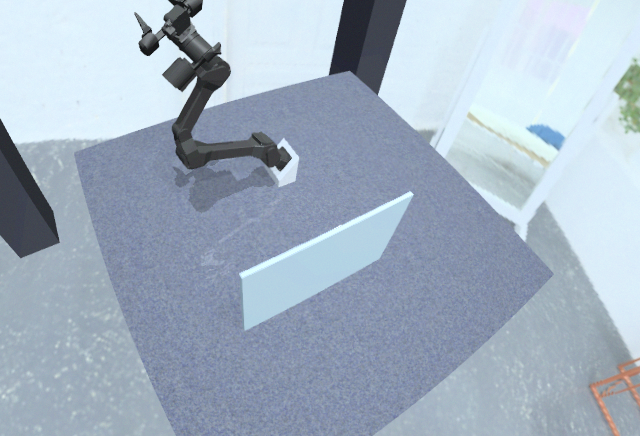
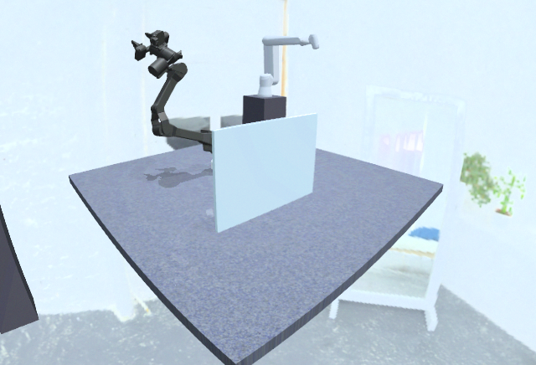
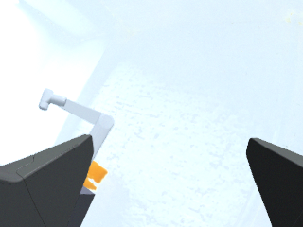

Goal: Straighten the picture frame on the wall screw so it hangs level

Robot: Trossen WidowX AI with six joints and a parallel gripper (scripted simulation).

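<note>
The light-blue upright panel [image 1: 325, 266] [image 2: 265, 171] stands on the blue-grey table, seen from its plain side in the top and exterior views. The picture frame and the screw cannot be made out in any view; the panel hides whatever is on its side toward the arm, so the tilt cannot be told. My gripper [image 1: 149, 3] [image 2: 139, 37] [image 3: 172, 146] is open and empty. It is raised high above the far left part of the table, well away from the panel. In the wrist view the pale room wall, a grey arm and a small orange piece show between the fingers.
The blue-grey table [image 1: 330, 369] [image 2: 268, 275] carries my arm on a white base [image 1: 289, 175]. A dark pedestal [image 1: 367, 28] [image 2: 264, 109] with a grey arm [image 2: 271, 60] [image 3: 85, 113] stands beyond the far edge. Another dark pedestal [image 1: 23, 204] [image 2: 12, 279] stands at the left.
</note>
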